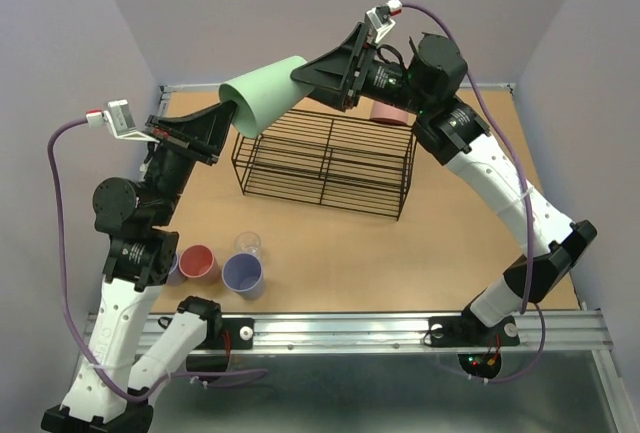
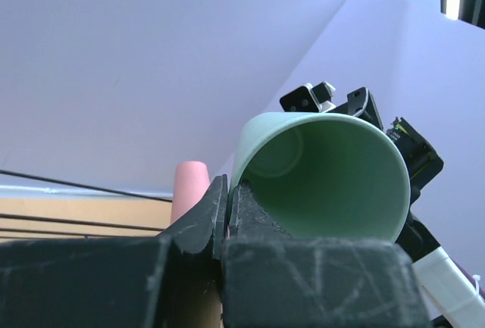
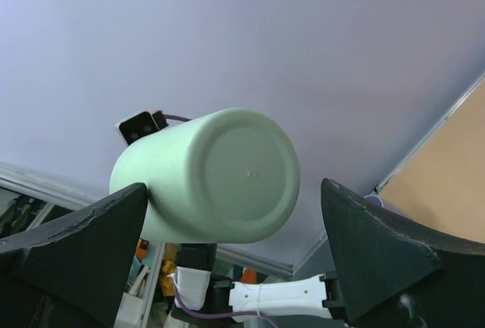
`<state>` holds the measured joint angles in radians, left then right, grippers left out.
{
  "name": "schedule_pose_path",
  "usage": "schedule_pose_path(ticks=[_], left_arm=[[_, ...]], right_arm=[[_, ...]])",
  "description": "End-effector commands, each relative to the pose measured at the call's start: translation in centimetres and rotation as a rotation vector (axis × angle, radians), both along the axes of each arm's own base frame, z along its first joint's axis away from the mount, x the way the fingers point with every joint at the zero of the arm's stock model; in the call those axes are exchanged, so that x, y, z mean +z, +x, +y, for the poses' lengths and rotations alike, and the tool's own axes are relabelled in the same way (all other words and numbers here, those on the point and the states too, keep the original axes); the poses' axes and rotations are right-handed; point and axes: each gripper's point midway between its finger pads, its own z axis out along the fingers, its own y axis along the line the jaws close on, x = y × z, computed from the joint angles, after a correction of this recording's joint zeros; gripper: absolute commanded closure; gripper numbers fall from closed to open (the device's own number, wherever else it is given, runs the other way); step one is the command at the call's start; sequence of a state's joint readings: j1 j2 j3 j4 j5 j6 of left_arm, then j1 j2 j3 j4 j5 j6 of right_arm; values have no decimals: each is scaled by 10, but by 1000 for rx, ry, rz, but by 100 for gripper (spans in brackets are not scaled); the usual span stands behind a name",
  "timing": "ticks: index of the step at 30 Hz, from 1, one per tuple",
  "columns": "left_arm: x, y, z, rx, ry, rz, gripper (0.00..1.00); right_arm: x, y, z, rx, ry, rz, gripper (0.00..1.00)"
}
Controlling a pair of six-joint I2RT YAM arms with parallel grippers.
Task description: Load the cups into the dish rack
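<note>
**Over a tan counter, a green cup hangs between two arms**

Lavender walls (image 1: 130, 13) close in a tan counter (image 1: 450, 243), with the black wire dish rack (image 1: 325, 158) standing towards its far side. The green cup (image 1: 262, 93) is in the air above the rack's far left corner. It lies on its side, mouth to the left and base to the right. The left end effector (image 2: 227, 192) is clenched on the rim, one finger inside the mouth and one outside on the wall. The right end effector (image 3: 231, 226) stands released and wide, its fingers either side of the cup's base. Whether one finger brushes the cup I cannot tell; the other is clear of it.

The cup looks like thin plastic: light, fairly stiff, smooth and tapered, so a squeeze may push it towards its narrow end. A rim pinch like the left one seems the surer hold, while a grip across the body near the base would need a square, firm closing.

A pink cup (image 1: 390, 113) sits on the rack. A salmon cup (image 1: 198, 263), a lavender cup (image 1: 243, 274) and a small clear cup (image 1: 248, 244) stand at the near left of the counter, not yet loaded
</note>
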<state>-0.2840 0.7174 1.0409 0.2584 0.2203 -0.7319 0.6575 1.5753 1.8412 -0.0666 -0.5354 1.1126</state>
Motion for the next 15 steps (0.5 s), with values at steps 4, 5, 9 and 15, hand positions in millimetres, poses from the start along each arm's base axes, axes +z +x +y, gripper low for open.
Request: schedule_pose_path(ticks=[4, 5, 9, 15], left_arm=[[36, -19, 2, -32, -73, -154, 100], [34, -18, 3, -31, -81, -152, 100], [28, -17, 5, -26, -101, -147, 100], [26, -11, 9, 6, -123, -146, 100]], right_arm=[[56, -17, -5, -15, 163, -110, 0], [56, -16, -4, -16, 179, -94, 0], [65, -19, -2, 6, 265, -75, 0], [82, -27, 8, 74, 364, -64, 5]])
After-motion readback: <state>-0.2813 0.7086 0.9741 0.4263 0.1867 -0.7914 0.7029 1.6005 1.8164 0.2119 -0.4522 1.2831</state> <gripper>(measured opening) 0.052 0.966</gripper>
